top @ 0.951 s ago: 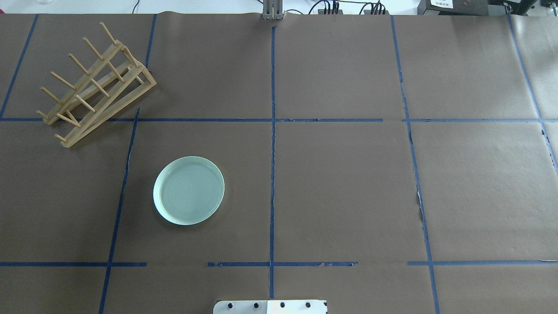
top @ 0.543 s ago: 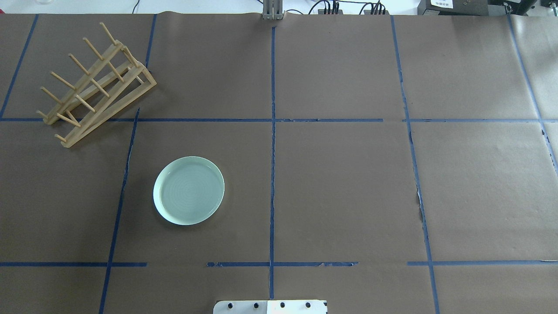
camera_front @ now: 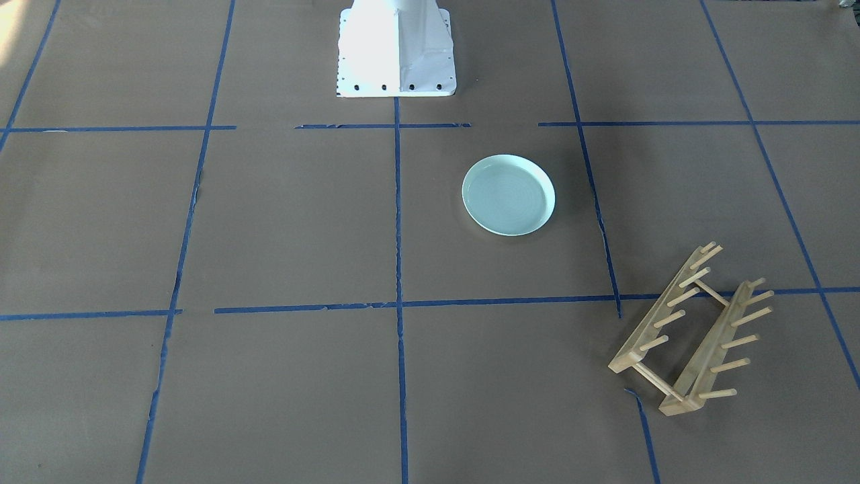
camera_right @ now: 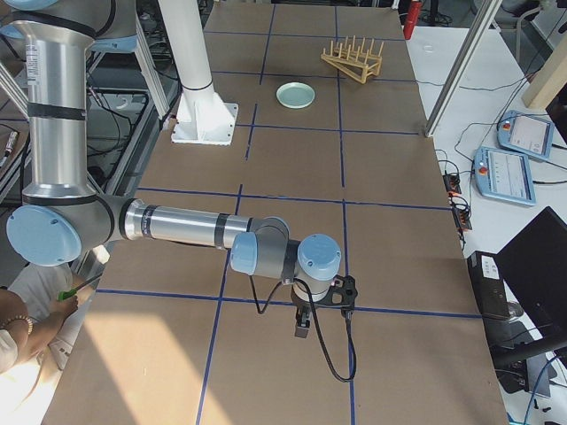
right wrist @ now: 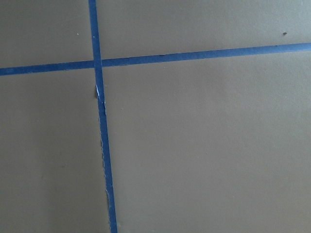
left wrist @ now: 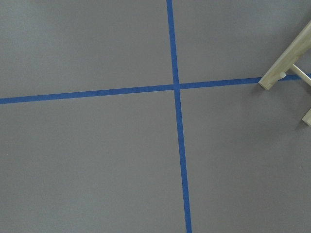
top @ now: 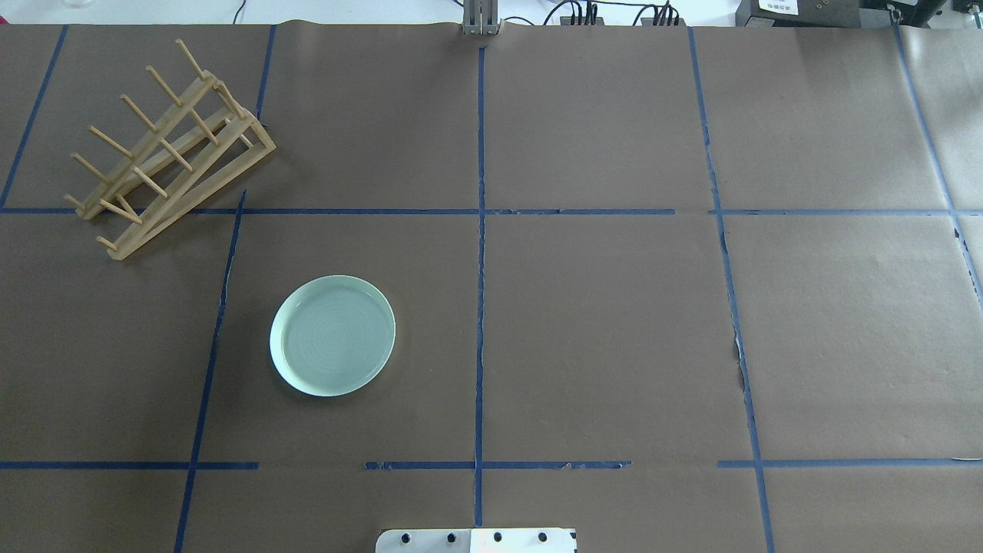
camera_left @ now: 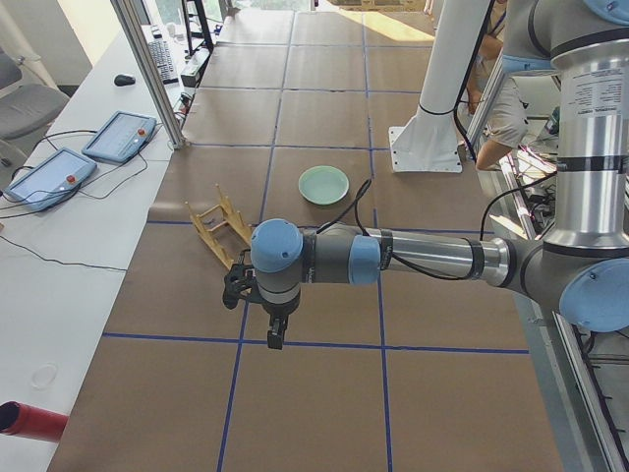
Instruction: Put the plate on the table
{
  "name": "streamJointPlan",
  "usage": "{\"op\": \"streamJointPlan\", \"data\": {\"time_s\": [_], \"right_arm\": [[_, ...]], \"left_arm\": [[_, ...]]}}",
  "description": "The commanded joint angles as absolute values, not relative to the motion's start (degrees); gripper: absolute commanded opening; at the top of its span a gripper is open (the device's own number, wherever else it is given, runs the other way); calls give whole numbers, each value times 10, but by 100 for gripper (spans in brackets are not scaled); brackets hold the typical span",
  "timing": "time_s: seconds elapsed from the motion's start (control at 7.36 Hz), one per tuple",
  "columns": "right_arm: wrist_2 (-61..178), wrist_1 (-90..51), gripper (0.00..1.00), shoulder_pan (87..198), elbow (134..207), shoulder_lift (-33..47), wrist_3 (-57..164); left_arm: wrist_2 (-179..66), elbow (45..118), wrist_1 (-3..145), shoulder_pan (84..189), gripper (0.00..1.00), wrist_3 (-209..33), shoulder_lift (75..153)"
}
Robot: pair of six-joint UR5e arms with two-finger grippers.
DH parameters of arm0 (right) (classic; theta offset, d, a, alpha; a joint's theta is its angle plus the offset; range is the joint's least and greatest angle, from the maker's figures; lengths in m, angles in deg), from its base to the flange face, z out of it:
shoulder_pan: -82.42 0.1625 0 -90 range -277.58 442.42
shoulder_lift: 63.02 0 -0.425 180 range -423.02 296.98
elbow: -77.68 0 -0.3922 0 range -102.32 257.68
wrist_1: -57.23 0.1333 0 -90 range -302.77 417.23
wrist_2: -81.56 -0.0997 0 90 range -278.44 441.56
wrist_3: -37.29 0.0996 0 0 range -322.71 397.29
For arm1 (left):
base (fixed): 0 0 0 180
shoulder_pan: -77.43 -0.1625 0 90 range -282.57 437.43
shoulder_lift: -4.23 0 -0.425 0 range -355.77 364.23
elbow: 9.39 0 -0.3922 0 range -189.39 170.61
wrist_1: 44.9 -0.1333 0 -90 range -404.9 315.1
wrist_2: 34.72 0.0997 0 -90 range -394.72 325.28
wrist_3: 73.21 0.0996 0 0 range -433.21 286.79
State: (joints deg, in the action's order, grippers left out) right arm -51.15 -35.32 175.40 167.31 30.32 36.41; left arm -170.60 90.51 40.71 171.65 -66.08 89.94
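Nothing has moved: round pale mint-green plate (top: pixel 332 336) lies flat on the brown-paper surface (top: pixel 614 322), nearer the left hand (camera_left: pixel 275 337) than the right hand (camera_right: pixel 302 326); whether either is open I cannot tell.

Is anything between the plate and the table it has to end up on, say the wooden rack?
Nothing visible does. The plate already lies flat on the table, inside one taped square. The wooden rack sits apart from it, farther from the robot and to its left, not touching the plate.
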Motion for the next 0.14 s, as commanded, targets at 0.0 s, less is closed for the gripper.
{"op": "streamJointPlan", "data": {"time_s": [0.0], "right_arm": [[-512,-353,100,1754,1673,303,364]], "left_arm": [[-1705,903,407,1716,100,-661,900]]}}
